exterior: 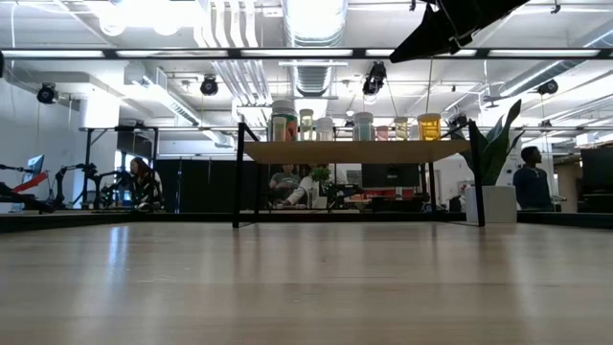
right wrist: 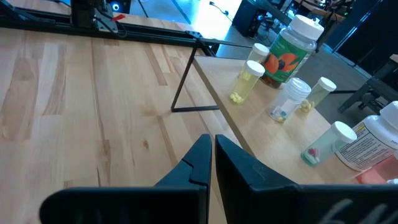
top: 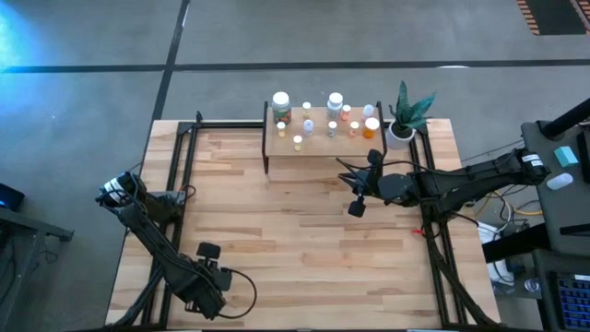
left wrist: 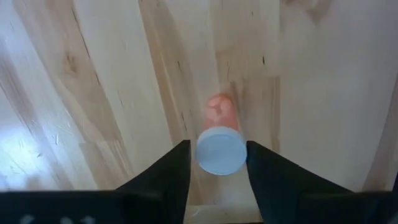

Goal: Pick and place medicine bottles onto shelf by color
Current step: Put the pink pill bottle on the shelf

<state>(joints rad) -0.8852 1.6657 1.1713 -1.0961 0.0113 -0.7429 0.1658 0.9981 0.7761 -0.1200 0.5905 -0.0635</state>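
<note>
The shelf [top: 323, 148], a small light-wood board on thin black legs, stands at the far middle of the surface. About a dozen white-capped bottles [top: 307, 125] stand upright on it, clear, yellow and orange, with a large one [top: 281, 106] at its far left corner. One orange bottle [left wrist: 221, 134] sits between the left pincer's [left wrist: 217, 174] fingers.

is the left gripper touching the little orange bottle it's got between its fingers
Not yet. The left wrist view shows the left gripper with both fingers still closing on either side of the white cap of the orange bottle.
</note>
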